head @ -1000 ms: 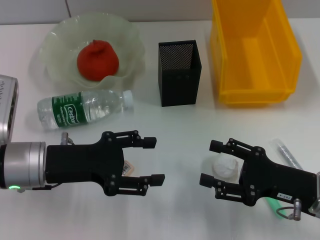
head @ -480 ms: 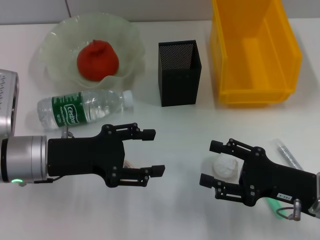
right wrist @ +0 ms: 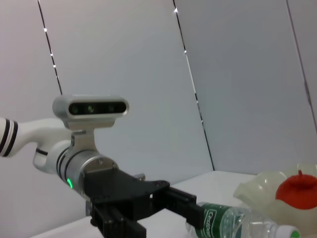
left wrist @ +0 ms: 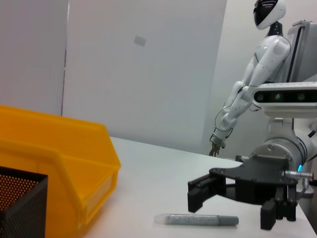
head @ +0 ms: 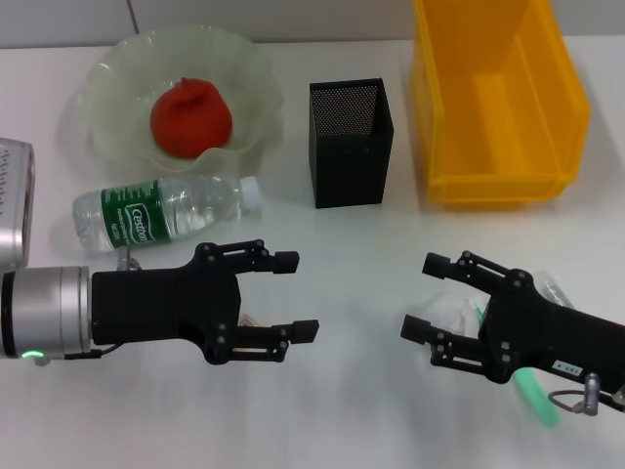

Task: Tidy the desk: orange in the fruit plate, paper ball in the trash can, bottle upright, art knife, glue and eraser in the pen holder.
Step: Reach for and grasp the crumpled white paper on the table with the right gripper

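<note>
A: Left end effector (head: 293, 296), fingers spread, low over the worktop (head: 352, 391); eraser (head: 252, 319) barely visible beneath.

B: Right?

A: Right end effector (head: 430, 296) has shifted rightward, fingers spread, empty. Paper ball (head: 451, 311) now mostly hidden underneath, not grasped. Orange (head: 190, 117) sits plated.
</note>
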Controlling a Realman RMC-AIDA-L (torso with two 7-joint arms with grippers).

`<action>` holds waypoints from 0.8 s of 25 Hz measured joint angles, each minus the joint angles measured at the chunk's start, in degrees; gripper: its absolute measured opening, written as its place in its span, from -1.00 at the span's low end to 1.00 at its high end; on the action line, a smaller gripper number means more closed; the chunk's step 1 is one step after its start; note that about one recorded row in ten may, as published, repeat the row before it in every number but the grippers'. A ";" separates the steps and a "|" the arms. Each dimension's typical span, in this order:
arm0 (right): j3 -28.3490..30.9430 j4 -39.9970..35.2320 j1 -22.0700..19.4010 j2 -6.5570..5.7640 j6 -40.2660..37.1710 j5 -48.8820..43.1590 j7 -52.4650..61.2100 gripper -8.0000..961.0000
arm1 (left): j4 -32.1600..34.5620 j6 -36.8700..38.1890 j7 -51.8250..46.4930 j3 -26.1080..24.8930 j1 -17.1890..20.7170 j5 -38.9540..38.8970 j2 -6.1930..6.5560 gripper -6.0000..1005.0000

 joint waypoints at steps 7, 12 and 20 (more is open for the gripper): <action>2.37 -0.78 -0.72 -0.15 -2.59 0.00 0.07 0.71 | 0.00 -0.03 0.00 -0.62 0.14 -0.01 0.00 0.57; 2.51 -1.56 -2.36 -0.17 -2.84 -0.37 -0.15 0.71 | 0.00 -0.03 0.00 -0.70 0.19 -0.01 0.00 0.57; 2.49 -1.38 -4.92 -0.16 -2.86 -0.52 -2.25 0.71 | 0.00 -0.36 0.00 -1.41 -0.28 -0.25 -0.15 0.57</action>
